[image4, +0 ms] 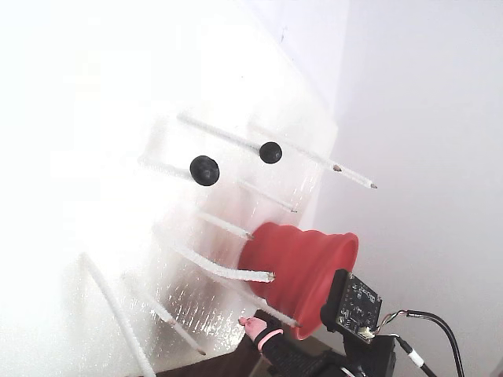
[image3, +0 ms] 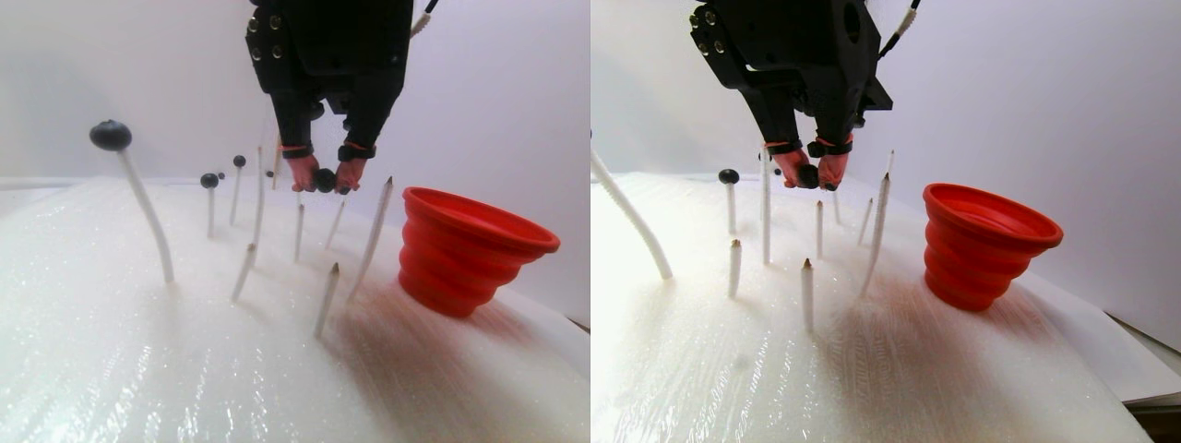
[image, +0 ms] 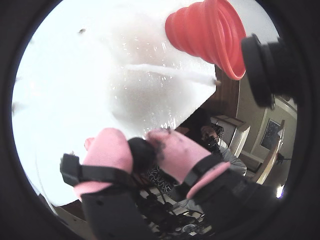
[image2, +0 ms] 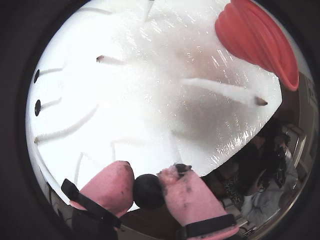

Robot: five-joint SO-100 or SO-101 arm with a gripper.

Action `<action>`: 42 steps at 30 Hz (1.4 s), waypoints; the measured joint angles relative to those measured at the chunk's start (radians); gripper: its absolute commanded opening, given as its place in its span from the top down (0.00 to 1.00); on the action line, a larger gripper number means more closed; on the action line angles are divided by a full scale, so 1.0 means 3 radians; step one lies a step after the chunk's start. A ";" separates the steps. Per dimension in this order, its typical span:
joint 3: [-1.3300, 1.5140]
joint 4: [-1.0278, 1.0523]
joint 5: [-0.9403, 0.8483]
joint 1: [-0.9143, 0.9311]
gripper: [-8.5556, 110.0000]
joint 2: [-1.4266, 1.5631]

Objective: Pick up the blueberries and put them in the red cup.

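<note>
Stereo pair view, left of the red cup: several blueberries sit atop white rods on the white bench. The gripper hangs above the rods, jaws clamped on 1 blueberry. Cup stands upright, rightmost.

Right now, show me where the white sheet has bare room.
The near foreground of the white sheet, in front of the white rods and beside the red cup, is bare. Behind, it is crowded: rods, some topped with blueberries.
</note>
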 measured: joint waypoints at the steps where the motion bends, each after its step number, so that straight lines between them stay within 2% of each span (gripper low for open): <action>1: -0.0020 0.0015 -0.0031 0.0026 0.85 0.0000; 18: -0.0435 0.0087 -0.0368 0.0358 0.85 -0.0005; 42: -0.1007 0.0087 -0.0573 0.0803 0.85 -0.0537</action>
